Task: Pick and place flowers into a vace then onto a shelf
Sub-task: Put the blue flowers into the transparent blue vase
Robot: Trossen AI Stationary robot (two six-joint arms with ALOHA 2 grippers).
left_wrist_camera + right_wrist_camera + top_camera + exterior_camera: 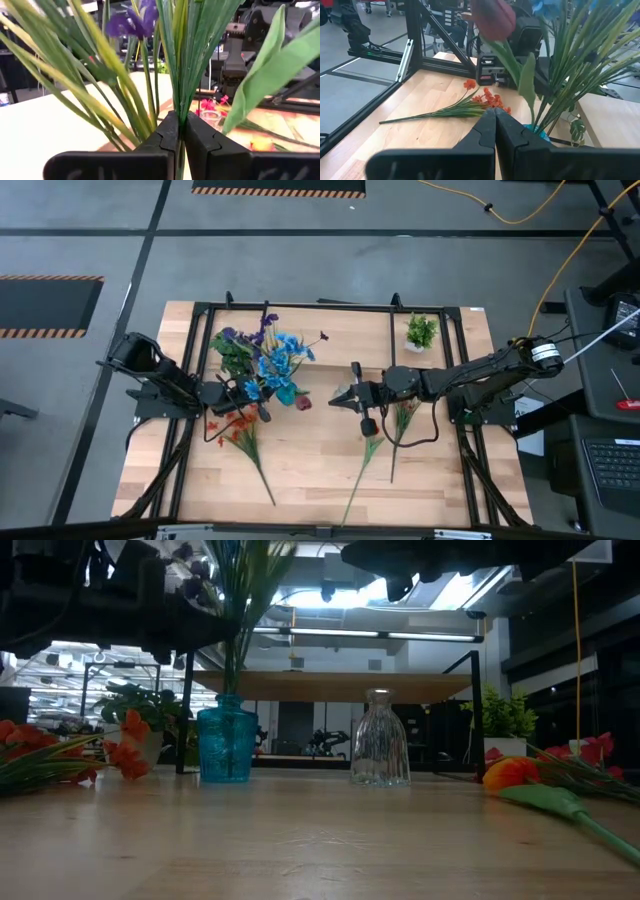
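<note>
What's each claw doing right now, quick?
Left claw: shut on green flower stems above the blue vase.
Right claw: shut, holding nothing.

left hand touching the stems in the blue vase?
Touching. The left wrist view shows the left hand shut on the green stems, pinched between its fingers with no gap. The high view puts it at the blue vase.
</note>
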